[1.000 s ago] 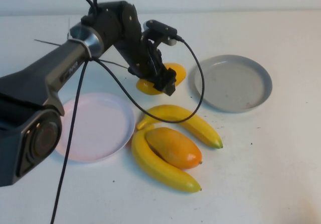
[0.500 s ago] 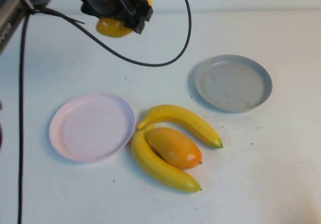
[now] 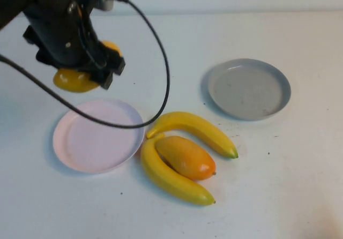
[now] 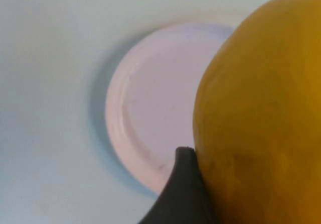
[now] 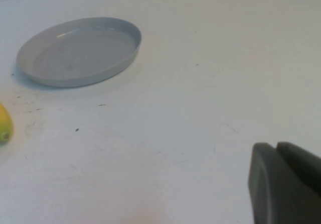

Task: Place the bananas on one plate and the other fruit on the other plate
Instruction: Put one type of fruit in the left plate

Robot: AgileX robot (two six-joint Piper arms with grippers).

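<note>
My left gripper (image 3: pixel 86 75) is shut on the yellow mango (image 3: pixel 72 80) and holds it in the air above the far edge of the pale pink plate (image 3: pixel 80 153). In the left wrist view the mango (image 4: pixel 261 113) fills the frame beside one dark finger (image 4: pixel 183 194), with the pink plate (image 4: pixel 145 113) below. Two bananas (image 3: pixel 195 129) (image 3: pixel 169 177) lie at the table's middle with the orange-yellow mango (image 3: pixel 185 157) between them. The grey-blue plate (image 3: pixel 268 107) stands empty at the right; it also shows in the right wrist view (image 5: pixel 80 50). My right gripper (image 5: pixel 288 184) is shut, low over bare table.
The black cable (image 3: pixel 161 73) of my left arm loops over the table between the pink plate and the bananas. A banana tip (image 5: pixel 4 126) shows in the right wrist view.
My left gripper has lifted the yellow mango off the table, swung it up and left, and now holds it high over the pink plate's far edge.
</note>
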